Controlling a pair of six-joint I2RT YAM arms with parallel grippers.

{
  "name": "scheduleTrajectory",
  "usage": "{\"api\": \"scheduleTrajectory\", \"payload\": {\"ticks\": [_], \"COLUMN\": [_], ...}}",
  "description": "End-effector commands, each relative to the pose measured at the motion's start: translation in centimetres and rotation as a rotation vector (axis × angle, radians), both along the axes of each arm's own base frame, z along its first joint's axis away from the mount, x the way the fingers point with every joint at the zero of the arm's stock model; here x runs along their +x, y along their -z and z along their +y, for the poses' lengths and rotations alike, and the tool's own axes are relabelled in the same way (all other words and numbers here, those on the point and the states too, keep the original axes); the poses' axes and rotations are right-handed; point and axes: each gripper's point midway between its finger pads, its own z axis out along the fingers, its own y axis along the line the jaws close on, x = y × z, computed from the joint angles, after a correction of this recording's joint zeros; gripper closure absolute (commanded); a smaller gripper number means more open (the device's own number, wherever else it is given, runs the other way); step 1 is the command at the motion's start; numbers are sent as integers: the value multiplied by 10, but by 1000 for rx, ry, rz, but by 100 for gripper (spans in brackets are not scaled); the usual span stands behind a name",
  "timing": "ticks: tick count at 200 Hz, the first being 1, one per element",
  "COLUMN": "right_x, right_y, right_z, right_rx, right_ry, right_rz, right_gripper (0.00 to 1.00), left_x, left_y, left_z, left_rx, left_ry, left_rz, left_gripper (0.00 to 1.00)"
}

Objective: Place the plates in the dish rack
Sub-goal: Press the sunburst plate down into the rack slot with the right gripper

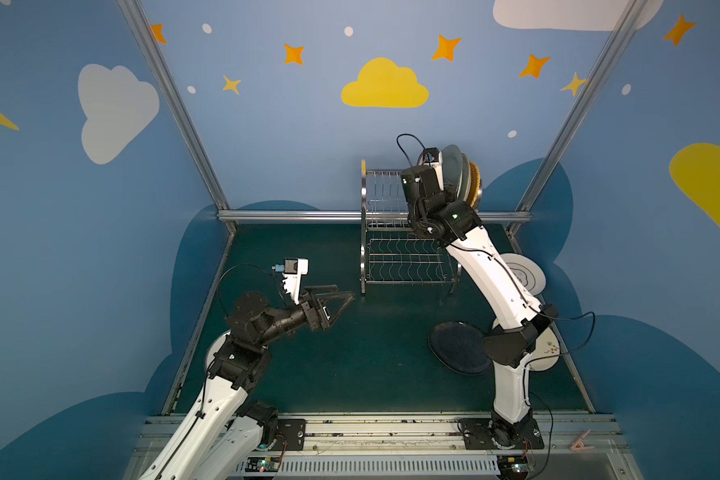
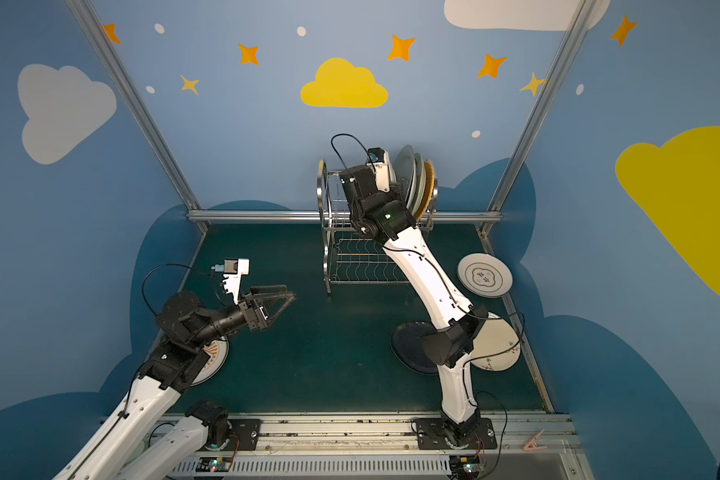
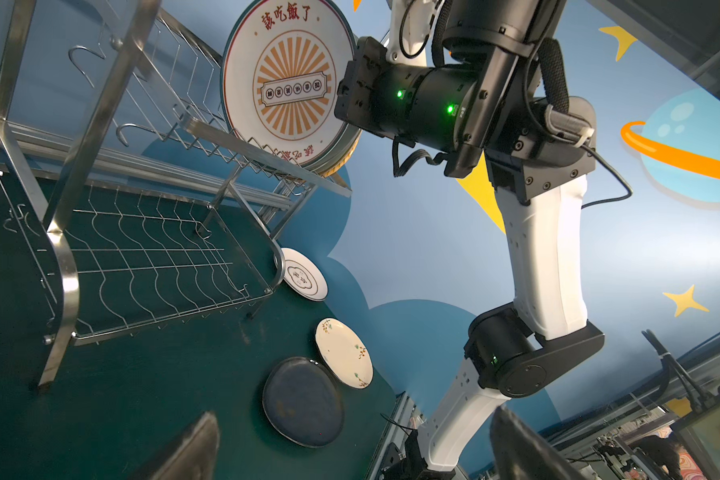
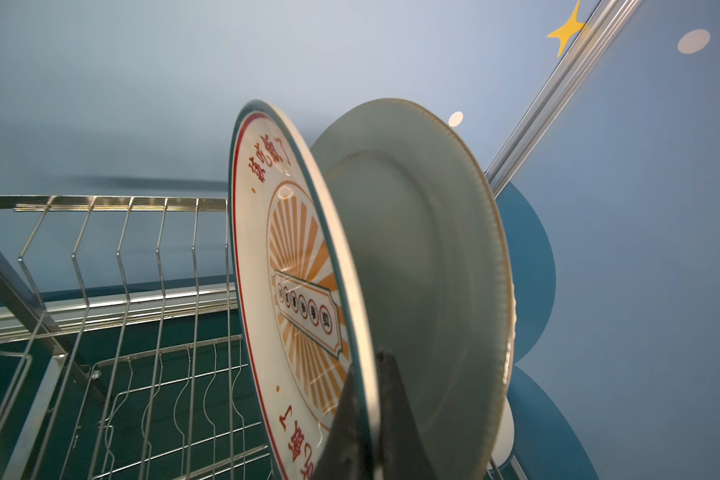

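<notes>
The worktop (image 1: 350, 353) carries the rack (image 1: 364, 249) at its far edge. The upper tier holds plates on edge at the end nearest the right arm (image 1: 491, 274), and the wavy lower shelf is bare. The sunburst plate (image 4: 292, 291) stands in that upper tier, just beside a grey-green plate (image 4: 425, 270), with a woven orange one (image 1: 474, 176) behind. The right jaws are pressed together on its rim, one finger on each face. Whether its lower edge has dropped fully into a slot I cannot tell. The left arm (image 1: 208, 407) hovers high over the worktop, well apart from the rack, its jaws spread wide and empty. These plates look like glazed ceramic – stiff, fairly heavy for a two-finger pinch, slick on the glaze and apt to chip against steel wire. I judge the rim the only sound hold, gripped deep enough that the disc cannot swing. The ones lying flat – a black plate (image 3: 302, 401), a floral one (image 3: 344, 351) and a lettered one (image 2: 485, 275) – would likely need an edge tipped up first. In both top views the wrist hides the sunburst face, so only stacked edges show. The left wrist view gives that face whole, with its lower rim down at the tier rail. The right wrist view alone shows the pinch itself. Only a top view shows another sunburst plate (image 2: 217, 357), half hidden under the left arm.
</notes>
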Motion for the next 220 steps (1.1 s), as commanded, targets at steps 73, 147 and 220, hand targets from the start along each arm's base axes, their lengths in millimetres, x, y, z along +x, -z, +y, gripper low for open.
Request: {"api": "scheduleTrajectory", "payload": {"ticks": [73, 147, 220], "right_x": [12, 17, 18], "right_y": [6, 2, -2], "right_z": [21, 31, 48], "right_rx": [-120, -125, -137], "right_ry": [-41, -61, -83], "right_rz": [33, 10, -21], "right_gripper": [100, 100, 98], "left_x": [-4, -3, -2], "left_y": [-12, -10, -9], "left_z": [3, 3, 2], "left_rx": [-19, -17, -16], "left_ry": [-4, -7, -8], "left_rz": [-46, -39, -34], "left_gripper": [0, 0, 0]}}
